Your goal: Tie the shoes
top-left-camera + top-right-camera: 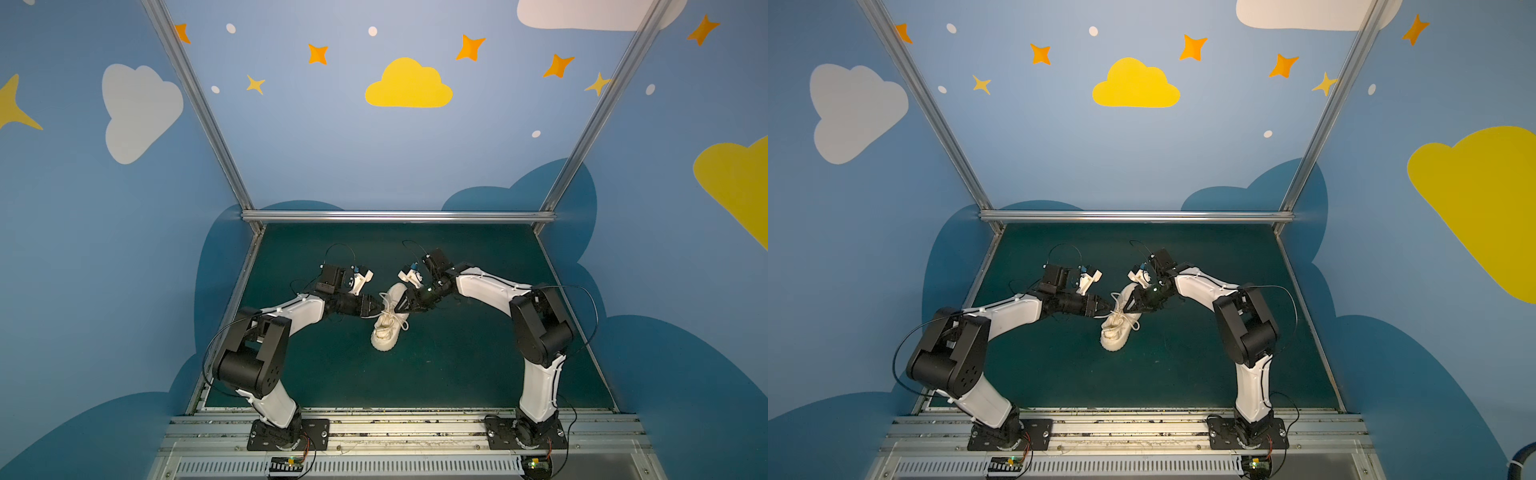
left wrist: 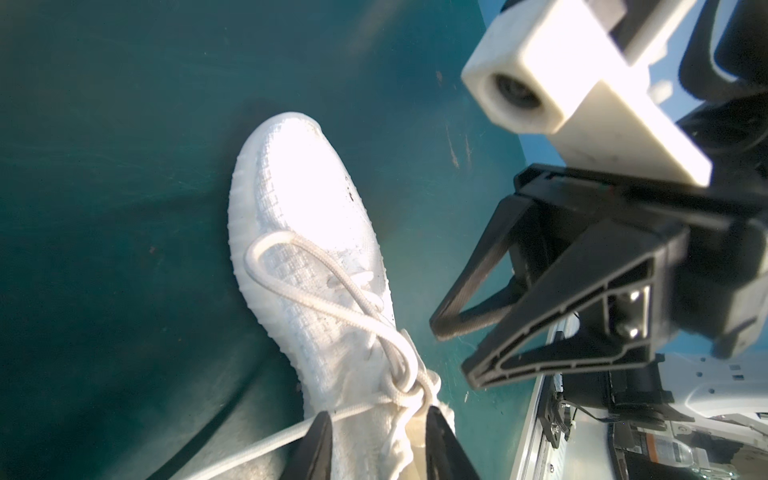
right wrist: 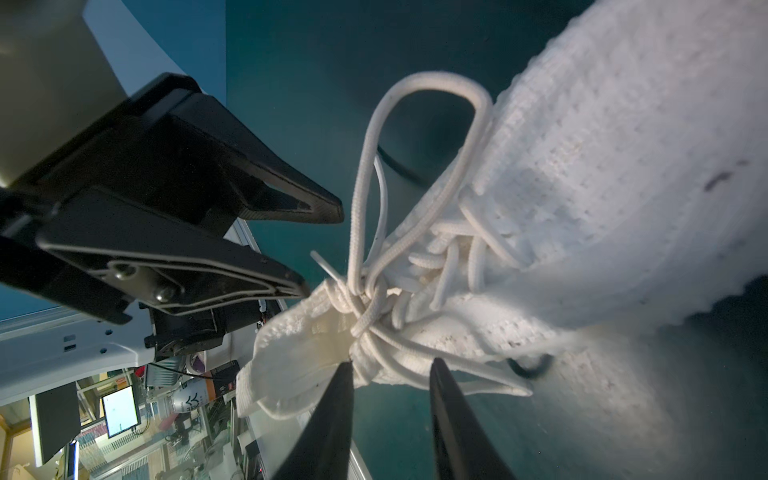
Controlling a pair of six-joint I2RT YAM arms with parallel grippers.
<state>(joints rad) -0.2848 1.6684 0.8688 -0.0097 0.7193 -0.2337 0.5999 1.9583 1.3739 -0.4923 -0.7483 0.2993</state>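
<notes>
The cream knit shoe (image 1: 388, 328) (image 1: 1119, 328) lies on the green mat, toe pointing away from the arm bases, and both grippers meet over its laces. A knot (image 2: 409, 392) (image 3: 365, 307) sits at the tongue, and two lace loops stand out from it, one on each side. My left gripper (image 1: 377, 309) (image 2: 377, 417) comes in from the left with jaws apart, tips either side of the knot and a loose strand across one tip. My right gripper (image 1: 398, 309) (image 3: 391, 365) comes from the right, jaws apart, with lace strands just past its tips. Bare mat shows between its fingers.
The green mat (image 1: 457, 365) ends at an aluminium rail (image 1: 399, 216) at the back and at blue walls on both sides. A metal base rail (image 1: 399, 419) runs along the front. Both wrist cameras and their cables crowd the space above the shoe.
</notes>
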